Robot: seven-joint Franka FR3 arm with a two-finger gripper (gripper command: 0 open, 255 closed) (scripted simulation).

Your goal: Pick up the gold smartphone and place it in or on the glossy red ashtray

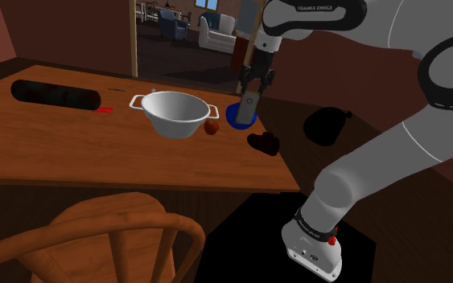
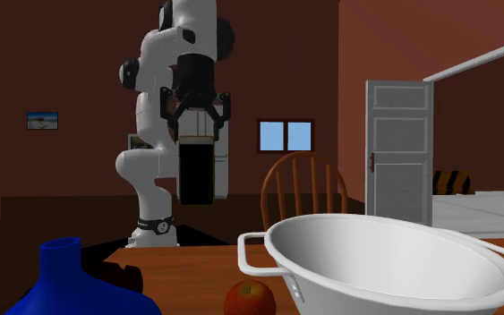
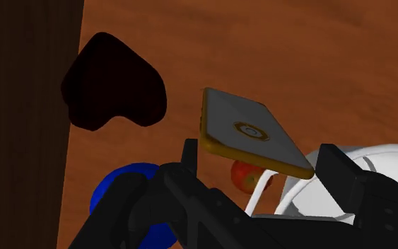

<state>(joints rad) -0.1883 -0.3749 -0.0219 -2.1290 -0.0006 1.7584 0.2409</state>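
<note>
My gripper (image 1: 255, 87) pinches the smartphone (image 1: 249, 108) by its upper end, aloft near the blue vase (image 1: 240, 117); it could swing, slip, or clip that vase heading for the dark ashtray (image 1: 265, 143), at four o'clock in the shoulder view. Its long axis hangs near vertical, free end towards six.

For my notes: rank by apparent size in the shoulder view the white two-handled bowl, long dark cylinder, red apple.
1. white two-handled bowl
2. long dark cylinder, as long but thinner
3. red apple
</note>
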